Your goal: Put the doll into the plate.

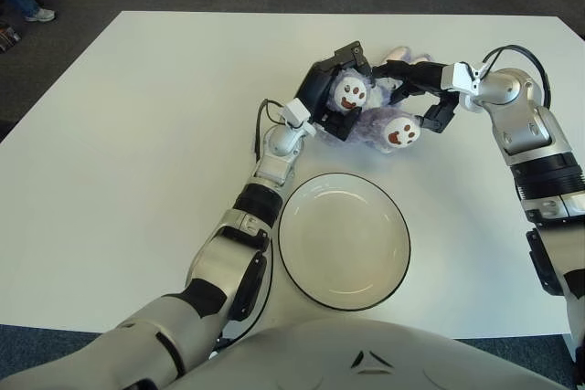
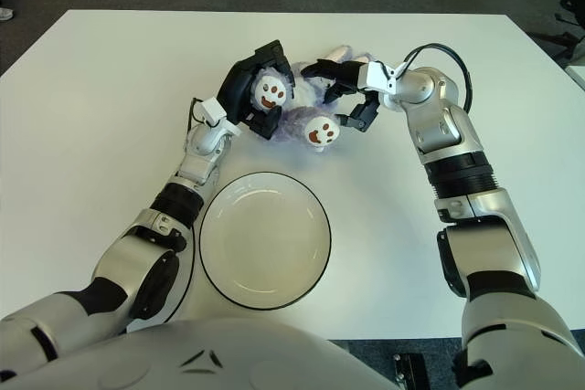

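Doll and plate share a wide white table (image 1: 110, 180), the biggest thing in sight, which fills most of the floor space in front of the robot. Taking the plate (image 1: 344, 240) as the marker: it is a round white dish with a dark rim, lying flat near the robot's edge of the table, with nothing in it. The doll (image 1: 379, 121) lies on the table just beyond the far rim of the plate, not over it. It is a pale purple plush toy with two round white paws or feet, each marked in brown like a little face. Both hands are at it. The left hand (image 1: 334, 89) comes up from the plate's left side, its dark fingers curled around the doll's left white end. The right hand (image 1: 428, 98) reaches in from the plate's far right, its fingers spread open beside the doll's body close to the other white end.
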{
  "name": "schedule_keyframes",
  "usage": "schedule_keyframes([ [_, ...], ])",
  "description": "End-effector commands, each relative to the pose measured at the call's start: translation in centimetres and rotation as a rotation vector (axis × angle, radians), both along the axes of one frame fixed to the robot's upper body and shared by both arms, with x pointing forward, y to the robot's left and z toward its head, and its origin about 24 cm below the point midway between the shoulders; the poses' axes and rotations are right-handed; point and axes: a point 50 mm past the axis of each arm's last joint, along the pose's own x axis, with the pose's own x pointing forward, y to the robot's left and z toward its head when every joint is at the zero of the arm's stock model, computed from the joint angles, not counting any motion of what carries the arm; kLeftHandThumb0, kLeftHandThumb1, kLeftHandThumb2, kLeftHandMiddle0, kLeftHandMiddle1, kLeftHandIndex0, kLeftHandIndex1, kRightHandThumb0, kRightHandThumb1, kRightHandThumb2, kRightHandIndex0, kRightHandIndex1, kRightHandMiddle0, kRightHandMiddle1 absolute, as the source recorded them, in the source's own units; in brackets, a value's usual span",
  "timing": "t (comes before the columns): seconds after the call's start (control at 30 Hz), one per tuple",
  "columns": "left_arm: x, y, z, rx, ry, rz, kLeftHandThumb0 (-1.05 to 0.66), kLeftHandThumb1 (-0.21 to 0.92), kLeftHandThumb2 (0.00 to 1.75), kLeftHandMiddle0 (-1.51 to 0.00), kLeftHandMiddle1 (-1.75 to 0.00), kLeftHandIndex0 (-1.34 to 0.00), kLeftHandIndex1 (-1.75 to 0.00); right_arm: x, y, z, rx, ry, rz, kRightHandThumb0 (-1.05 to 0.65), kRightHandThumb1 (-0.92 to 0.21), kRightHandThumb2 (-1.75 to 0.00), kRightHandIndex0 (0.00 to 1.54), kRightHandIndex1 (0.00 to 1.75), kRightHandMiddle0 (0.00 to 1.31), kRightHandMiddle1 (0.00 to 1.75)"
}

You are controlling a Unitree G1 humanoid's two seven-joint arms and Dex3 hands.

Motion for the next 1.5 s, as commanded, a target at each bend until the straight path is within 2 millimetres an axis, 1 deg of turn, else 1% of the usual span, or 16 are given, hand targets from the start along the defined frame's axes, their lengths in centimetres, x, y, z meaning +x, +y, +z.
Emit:
schedule_keyframes([
  [0.0,0.2,0.0,0.3,-0.005,0.002,-0.003,0.0,0.08,1.53,-0.7,-1.69,-0.7,-1.67,-0.3,0.4,0.1,0.0,-0.065,0.024,0.07,-0.3,-1.28,0.07,0.13,0.0,0.14],
  [0.1,0.2,-0.1,0.2,-0.013,0.013,-0.012,0.0,0.08,1.54,-0.7,-1.69,-0.7,-1.67,-0.2,0.4,0.0,-0.042,-0.112,0.024,-0.12,-0.38,-1.17,0.08,0.11,0.0,0.1],
  [0.17,0.2,-0.1,0.2,-0.015,0.015,-0.012,0.0,0.08,1.54,-0.7,-1.69,-0.7,-1.67,0.0,0.1,-0.1,-0.109,-0.141,0.004,-0.31,-0.49,-1.02,0.08,0.09,0.0,0.05],
  [0.23,0.2,0.0,0.2,-0.013,0.013,-0.008,0.0,0.08,1.54,-0.7,-1.69,-0.7,-1.67,0.2,-0.2,-0.1,-0.17,-0.158,-0.012,-0.39,-0.53,-0.97,0.08,0.08,0.0,0.02],
  [0.43,0.2,0.0,0.2,-0.015,0.004,-0.001,0.0,0.08,1.52,-0.71,-1.67,-0.71,-1.65,0.5,-0.7,0.2,-0.379,-0.235,-0.044,-0.21,-0.37,-1.07,0.09,0.05,0.0,0.0],
  [0.6,0.2,0.0,0.1,-0.014,0.003,0.0,0.0,0.08,1.52,-0.72,-1.66,-0.71,-1.64,0.4,-1.1,1.5,-0.457,-0.288,-0.066,-0.17,-0.27,-1.11,0.12,0.06,0.0,0.0],
  [0.67,0.2,0.0,0.1,-0.008,0.002,0.004,0.0,0.08,1.52,-0.72,-1.66,-0.71,-1.64,0.3,-1.3,2.0,-0.481,-0.304,-0.077,-0.18,-0.24,-1.11,0.2,0.1,0.0,0.0],
  [0.7,0.2,0.0,0.1,-0.005,0.002,0.006,0.0,0.08,1.52,-0.72,-1.66,-0.71,-1.64,0.3,-1.4,2.1,-0.487,-0.308,-0.081,-0.21,-0.23,-1.09,0.2,0.27,0.0,0.0],
  [0.73,0.3,0.0,0.1,-0.001,0.001,0.009,0.0,0.08,1.52,-0.72,-1.66,-0.71,-1.64,0.3,-1.4,2.1,-0.491,-0.311,-0.085,-0.22,-0.23,-1.09,0.17,0.37,0.0,0.0],
  [0.77,0.3,0.1,0.1,0.001,0.001,0.011,0.0,0.08,1.52,-0.72,-1.66,-0.71,-1.64,0.4,-1.4,2.1,-0.494,-0.313,-0.088,-0.25,-0.22,-1.08,0.13,0.54,0.0,0.0],
  [0.8,0.3,0.1,0.0,0.005,0.001,0.014,0.0,0.08,1.52,-0.71,-1.66,-0.71,-1.64,0.4,-1.6,2.2,-0.498,-0.314,-0.095,-0.26,-0.22,-1.07,0.11,0.65,0.0,0.0],
  [0.87,0.3,0.1,0.0,0.009,-0.001,0.016,0.0,0.09,1.52,-0.71,-1.67,-0.7,-1.65,0.4,-1.9,2.5,-0.499,-0.317,-0.11,-0.33,-0.22,-1.04,0.05,0.59,0.0,0.0],
  [0.93,0.3,0.1,0.0,0.01,-0.004,0.016,0.0,0.09,1.52,-0.71,-1.67,-0.7,-1.65,0.4,-2.3,2.8,-0.491,-0.316,-0.126,-0.42,-0.22,-1.01,0.02,0.39,0.0,0.0],
  [1.03,0.3,0.2,0.1,0.009,-0.011,0.014,0.0,0.09,1.52,-0.7,-1.68,-0.7,-1.66,0.4,-2.6,3.2,-0.466,-0.305,-0.145,-0.5,-0.23,-0.98,0.01,0.25,0.0,0.0],
  [1.17,0.4,0.2,0.1,0.014,-0.017,0.023,0.0,0.09,1.52,-0.7,-1.68,-0.7,-1.66,0.4,-2.8,3.8,-0.448,-0.3,-0.158,-0.57,-0.23,-0.95,0.0,0.17,0.0,0.0],
  [1.47,0.5,0.3,0.0,0.018,-0.019,0.025,0.0,0.09,1.52,-0.7,-1.68,-0.7,-1.66,0.2,-3.1,4.6,-0.455,-0.323,-0.18,-0.58,-0.24,-0.92,0.01,0.15,0.0,0.0],
])
